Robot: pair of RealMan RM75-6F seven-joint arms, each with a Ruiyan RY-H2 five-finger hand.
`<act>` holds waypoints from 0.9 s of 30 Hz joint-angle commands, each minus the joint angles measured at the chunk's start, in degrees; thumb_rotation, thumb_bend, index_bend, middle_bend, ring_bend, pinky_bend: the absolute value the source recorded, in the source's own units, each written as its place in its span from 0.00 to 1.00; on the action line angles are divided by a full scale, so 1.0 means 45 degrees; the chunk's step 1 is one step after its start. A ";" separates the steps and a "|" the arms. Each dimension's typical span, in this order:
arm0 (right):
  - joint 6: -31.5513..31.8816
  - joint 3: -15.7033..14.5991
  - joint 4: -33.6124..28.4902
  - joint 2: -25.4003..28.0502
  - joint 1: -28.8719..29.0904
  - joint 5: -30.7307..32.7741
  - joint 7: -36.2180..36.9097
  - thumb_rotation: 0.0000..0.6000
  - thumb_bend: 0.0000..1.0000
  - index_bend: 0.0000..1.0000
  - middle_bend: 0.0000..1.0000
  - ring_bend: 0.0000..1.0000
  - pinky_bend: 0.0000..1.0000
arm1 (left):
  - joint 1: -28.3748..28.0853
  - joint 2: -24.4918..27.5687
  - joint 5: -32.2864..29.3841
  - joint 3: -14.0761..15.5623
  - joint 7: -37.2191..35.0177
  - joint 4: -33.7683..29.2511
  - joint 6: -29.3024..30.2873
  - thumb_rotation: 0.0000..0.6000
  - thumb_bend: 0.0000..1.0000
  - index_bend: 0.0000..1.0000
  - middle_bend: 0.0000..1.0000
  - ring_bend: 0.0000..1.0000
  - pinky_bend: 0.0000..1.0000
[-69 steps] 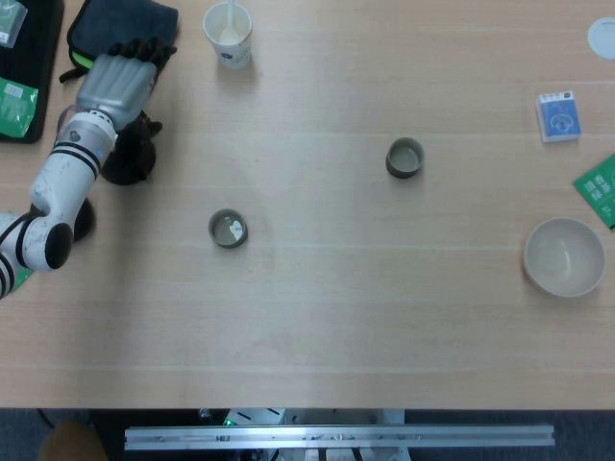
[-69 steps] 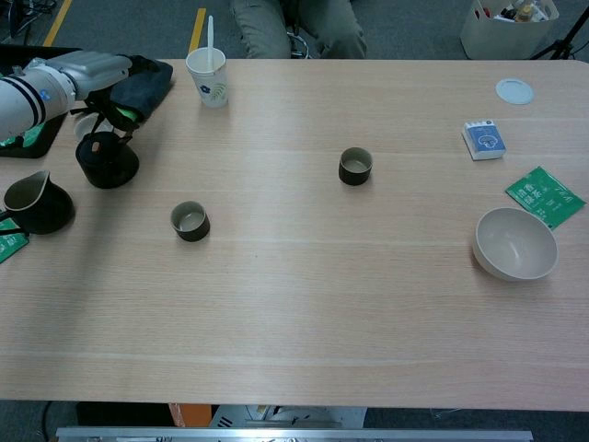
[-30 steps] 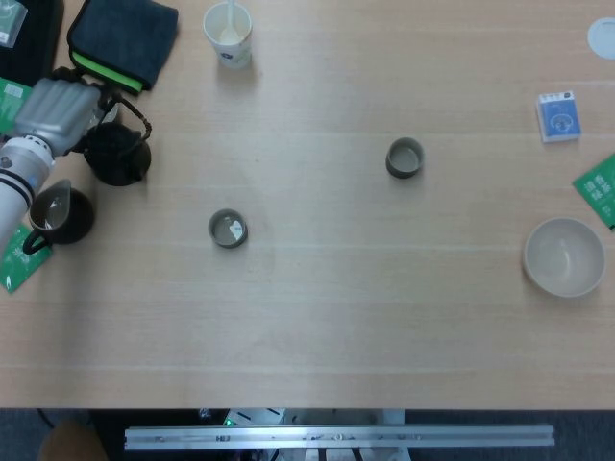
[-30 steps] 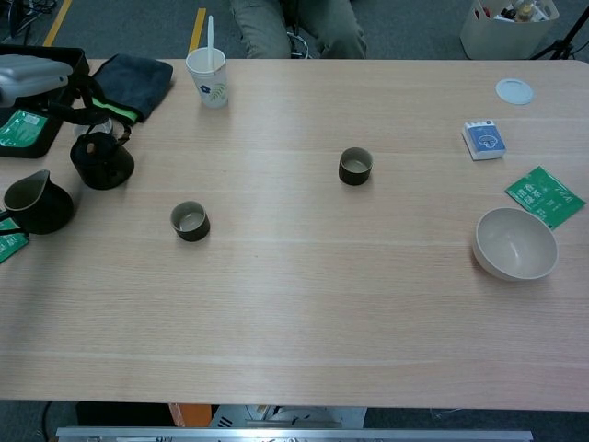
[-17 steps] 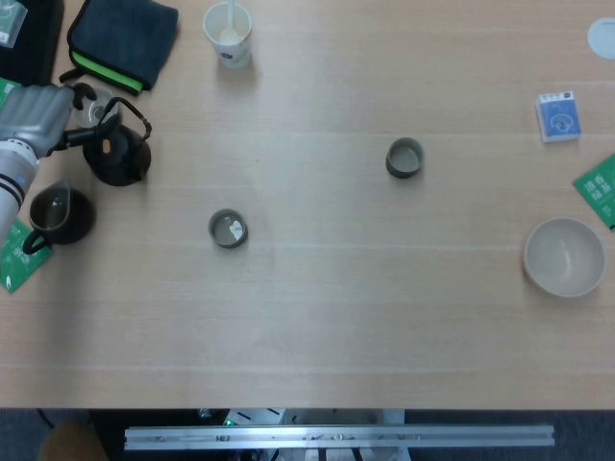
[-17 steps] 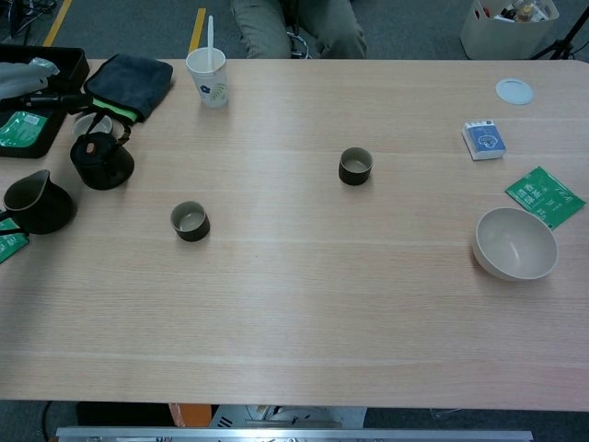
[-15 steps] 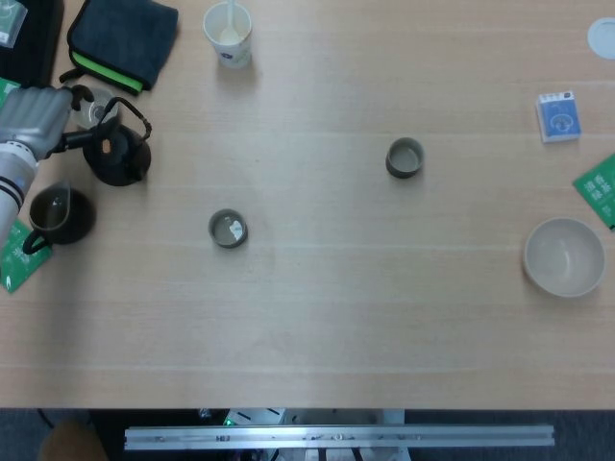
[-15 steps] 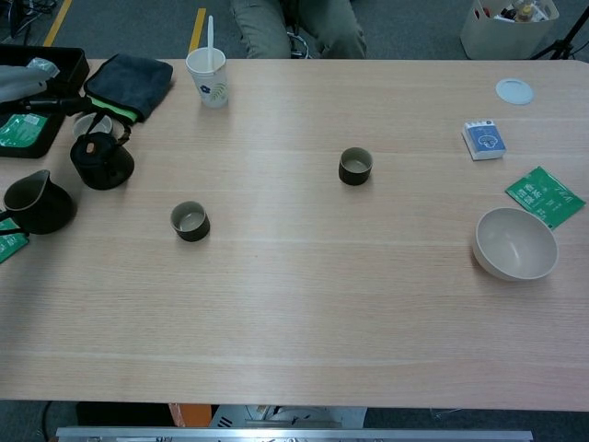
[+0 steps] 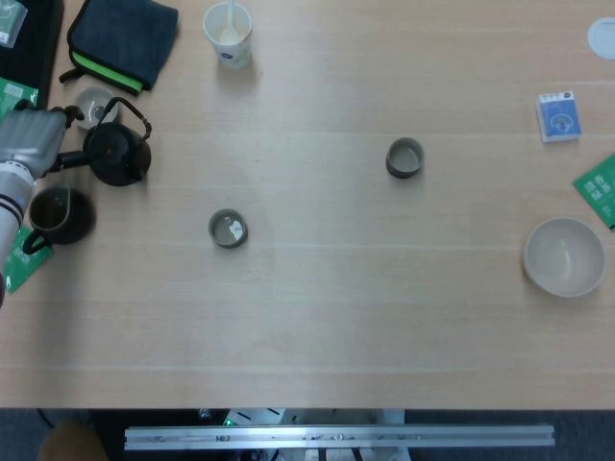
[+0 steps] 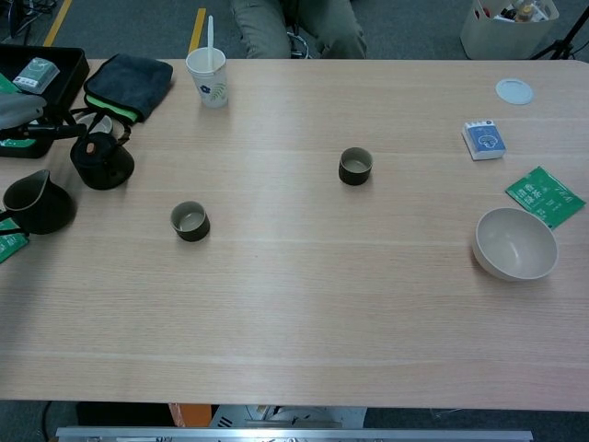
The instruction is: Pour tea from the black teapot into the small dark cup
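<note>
The black teapot (image 9: 117,152) (image 10: 103,161) stands upright near the table's left edge, its wire handle raised. My left hand (image 9: 34,139) (image 10: 23,110) is just left of it and holds nothing. Its dark fingertips (image 9: 67,158) reach toward the pot's side; whether they touch it I cannot tell. A small dark cup (image 9: 228,229) (image 10: 190,221) sits to the pot's right, nearer the front edge. A second small dark cup (image 9: 405,157) (image 10: 355,166) stands at mid-table. My right hand shows in neither view.
A black pitcher (image 9: 60,213) (image 10: 37,204) stands in front of the left hand. A dark cloth (image 9: 125,38), a paper cup (image 9: 228,34) and a black tray (image 10: 37,74) are at the back left. A bowl (image 9: 564,256), blue box (image 9: 558,115) and green packet (image 9: 601,187) lie right.
My left hand has drawn away from above the teapot to its left and come nearer the front edge. The teapot's handle now shows uncovered. The pot stays on the table.
</note>
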 commanded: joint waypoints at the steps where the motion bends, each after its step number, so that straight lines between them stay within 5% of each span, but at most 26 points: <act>1: -0.0018 -0.0006 -0.0006 0.0001 0.0009 -0.0006 0.0001 1.00 0.21 0.26 0.30 0.21 0.31 | 0.0039 -0.0064 0.0001 0.0049 0.0103 0.0018 0.0029 0.00 0.20 0.17 0.24 0.19 0.11; 27: 0.0004 -0.0017 0.0287 -0.0075 -0.0014 0.0029 0.0329 1.00 0.21 0.26 0.30 0.21 0.31 | 0.0004 0.0771 -0.0447 0.0602 0.1529 -0.2396 0.0634 0.00 0.20 0.17 0.25 0.19 0.11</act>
